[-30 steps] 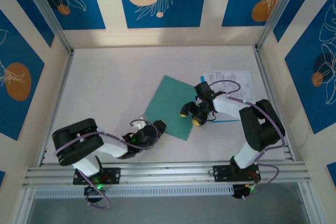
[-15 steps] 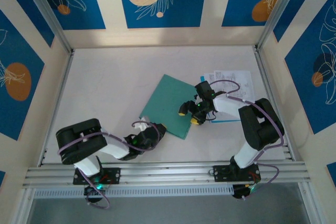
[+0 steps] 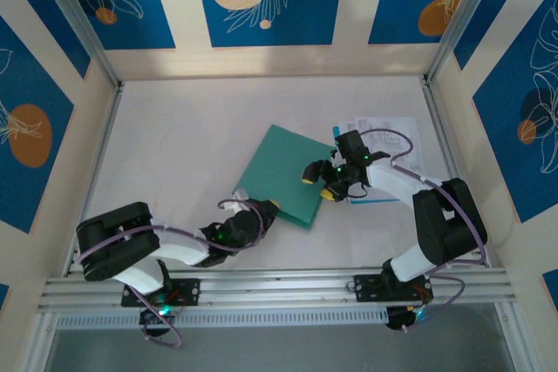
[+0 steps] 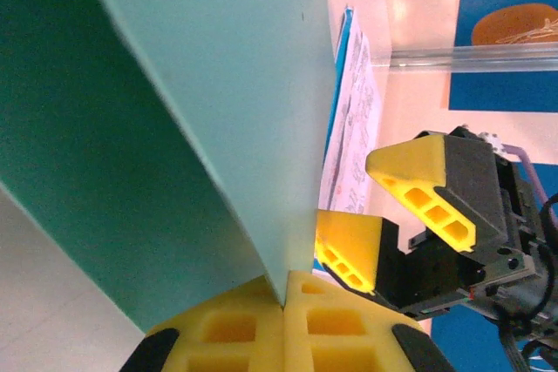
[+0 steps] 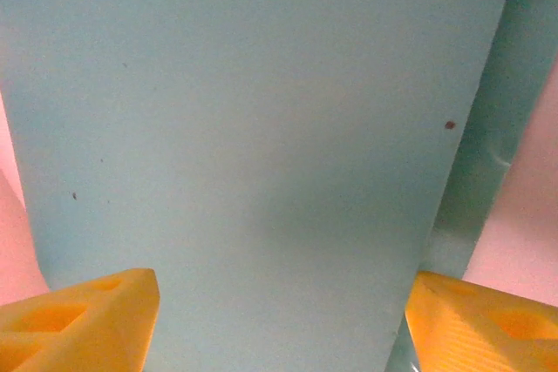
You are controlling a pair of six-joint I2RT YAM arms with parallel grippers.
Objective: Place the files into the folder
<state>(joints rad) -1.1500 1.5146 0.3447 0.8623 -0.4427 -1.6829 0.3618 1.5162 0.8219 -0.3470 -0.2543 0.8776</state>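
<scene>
The teal folder (image 3: 283, 172) lies at an angle in the middle of the table. My left gripper (image 3: 261, 211) is shut on the middle of the near edge of its cover. In the left wrist view the pale cover (image 4: 235, 84) stands raised off the darker lower leaf (image 4: 87, 172), pinched between my yellow fingertips (image 4: 244, 328). My right gripper (image 3: 321, 182) is open at the folder's right edge, with the cover (image 5: 261, 128) stretching ahead between its spread fingers (image 5: 78, 311). The files (image 3: 388, 141), white printed sheets with a blue strip, lie just right of the folder, partly under the right arm.
Low walls ring the table, and an aluminium rail (image 3: 279, 285) runs along its near edge by the arm bases. The right gripper's yellow fingers (image 4: 418, 189) sit close beside the left gripper, with the files (image 4: 353, 119) behind them.
My left gripper has closed on the middle of the folder's near edge. The right gripper has shifted slightly up and right along the folder's edge, staying open.
</scene>
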